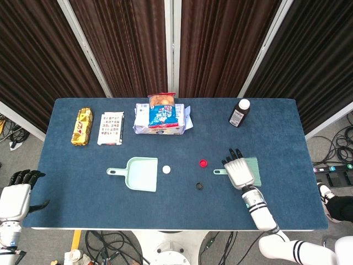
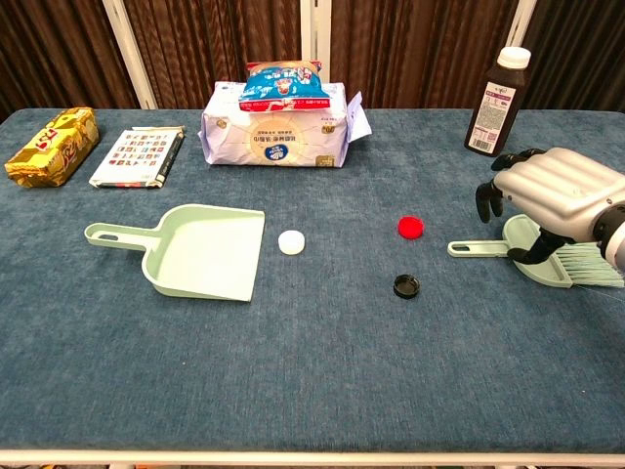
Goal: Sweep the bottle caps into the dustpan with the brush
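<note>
The pale green brush [image 1: 251,164] [image 2: 479,248] lies right of centre, its handle pointing left. My right hand [image 1: 239,171] [image 2: 552,195] is down at its head, fingers spread and curved downward, closing to grasp it. The green dustpan [image 1: 140,173] [image 2: 205,252] lies left of centre, its mouth facing right. A white cap [image 1: 166,169] [image 2: 291,241] sits just off the mouth. A red cap [image 1: 203,163] [image 2: 411,227] and a black cap [image 1: 199,186] [image 2: 406,285] lie between pan and brush. My left hand [image 1: 14,199] hangs open off the table's near left corner.
Along the far edge stand a dark medicine bottle [image 1: 239,113] [image 2: 497,88], a tissue pack [image 1: 162,121] [image 2: 278,132] with a snack bag on top, a printed booklet [image 1: 111,128] and a gold packet [image 1: 82,126]. The table is covered in blue cloth [image 1: 165,210].
</note>
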### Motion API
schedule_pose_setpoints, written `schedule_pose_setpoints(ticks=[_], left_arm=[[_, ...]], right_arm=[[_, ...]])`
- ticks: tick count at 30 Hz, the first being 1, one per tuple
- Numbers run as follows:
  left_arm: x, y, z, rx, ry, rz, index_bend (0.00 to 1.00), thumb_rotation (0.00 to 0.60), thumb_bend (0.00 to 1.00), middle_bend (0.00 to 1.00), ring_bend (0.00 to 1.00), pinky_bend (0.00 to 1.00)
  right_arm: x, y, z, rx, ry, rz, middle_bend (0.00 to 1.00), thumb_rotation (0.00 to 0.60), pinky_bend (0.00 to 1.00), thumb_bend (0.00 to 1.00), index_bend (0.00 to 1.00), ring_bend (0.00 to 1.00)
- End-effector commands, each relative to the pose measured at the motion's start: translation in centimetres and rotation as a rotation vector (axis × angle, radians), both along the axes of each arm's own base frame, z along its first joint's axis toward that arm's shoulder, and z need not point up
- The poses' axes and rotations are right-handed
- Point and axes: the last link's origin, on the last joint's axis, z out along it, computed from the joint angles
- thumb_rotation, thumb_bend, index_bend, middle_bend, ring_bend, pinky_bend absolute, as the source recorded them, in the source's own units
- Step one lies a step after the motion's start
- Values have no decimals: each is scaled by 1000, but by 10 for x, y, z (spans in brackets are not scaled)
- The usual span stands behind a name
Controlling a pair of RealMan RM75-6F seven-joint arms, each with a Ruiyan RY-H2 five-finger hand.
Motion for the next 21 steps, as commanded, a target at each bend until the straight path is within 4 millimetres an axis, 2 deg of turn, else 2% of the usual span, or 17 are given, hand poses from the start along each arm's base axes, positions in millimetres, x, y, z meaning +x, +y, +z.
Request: schedule_pose_setpoints(ticks=[1,21], left_arm=[[-1,1,-1,-3,-4,3,277,600,123,208,131,131],[-6,2,-2,-15,-15,20,277,600,123,208,131,131]], right_arm=[[-2,-1,-6,-6,-3,-5,412,600,161,157,420,126],[-3,-10,-29,28,20,-3,468,600,177,184,481,164]])
